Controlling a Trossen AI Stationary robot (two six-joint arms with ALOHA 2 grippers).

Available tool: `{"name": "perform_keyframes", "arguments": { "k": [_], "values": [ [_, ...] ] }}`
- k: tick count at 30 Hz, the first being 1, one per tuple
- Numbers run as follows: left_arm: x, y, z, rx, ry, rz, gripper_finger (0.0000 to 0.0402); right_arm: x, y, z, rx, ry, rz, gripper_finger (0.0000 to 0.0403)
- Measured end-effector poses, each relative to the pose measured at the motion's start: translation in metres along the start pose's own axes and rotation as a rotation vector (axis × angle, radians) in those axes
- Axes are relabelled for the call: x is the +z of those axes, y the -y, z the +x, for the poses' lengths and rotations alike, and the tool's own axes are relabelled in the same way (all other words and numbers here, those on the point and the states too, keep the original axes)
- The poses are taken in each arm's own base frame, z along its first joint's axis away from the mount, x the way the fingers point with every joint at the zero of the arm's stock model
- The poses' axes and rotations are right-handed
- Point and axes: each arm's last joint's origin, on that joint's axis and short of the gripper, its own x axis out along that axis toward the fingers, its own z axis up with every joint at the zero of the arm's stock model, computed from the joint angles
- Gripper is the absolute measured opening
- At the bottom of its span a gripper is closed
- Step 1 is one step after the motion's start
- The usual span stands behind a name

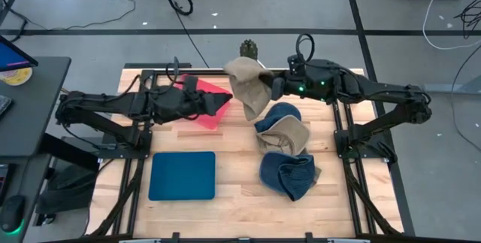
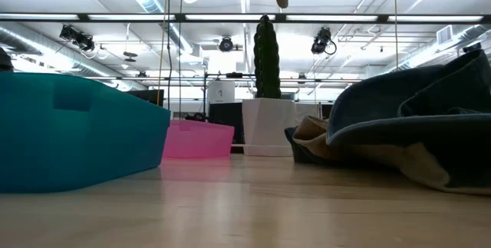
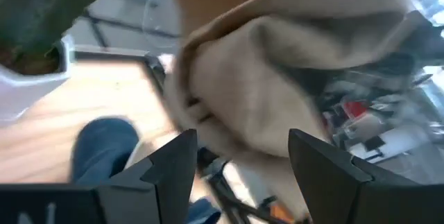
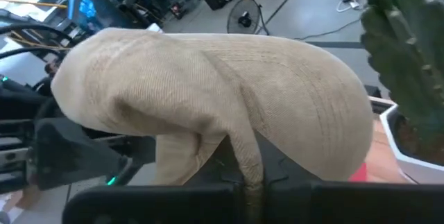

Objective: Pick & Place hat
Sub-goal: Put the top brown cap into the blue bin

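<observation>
The right gripper (image 1: 272, 86) is clamped shut on a tan hat (image 1: 246, 85), which hangs in the air over the back middle of the table (image 1: 233, 198), clear of the wood. The left gripper (image 1: 225, 101) waits just beside the hat with its fingers (image 3: 173, 168) partly open, holding nothing; from its wrist camera the tan cloth fills the space ahead of them.

Under the left arm lies a pink tray (image 1: 207, 111). A potted cactus (image 1: 249, 48) stands at the back edge, close behind the hanging hat. Just below the hat on the right half lies a blue and tan hat (image 1: 282, 129), and nearer the front a second blue hat (image 1: 289, 175), the two touching. A teal tray (image 1: 182, 175) sits at the front left, well apart from both.

Bare wood shows between the teal tray and the hats and along the front edge.
</observation>
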Motion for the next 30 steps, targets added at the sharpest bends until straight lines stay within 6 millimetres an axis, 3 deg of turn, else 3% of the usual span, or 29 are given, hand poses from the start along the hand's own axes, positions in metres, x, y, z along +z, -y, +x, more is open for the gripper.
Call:
{"name": "perform_keyframes", "arguments": {
  "k": [14,30],
  "values": [
    [-0.007,0.009,0.023,-0.1,0.055,-0.127,0.0232,-0.003,-0.007,0.0,0.038,0.005,-0.024,0.0],
    [-0.009,0.013,0.035,-0.162,0.111,-0.095,0.0232,-0.009,-0.01,0.011,0.051,0.003,-0.037,0.0]
  ]
}}
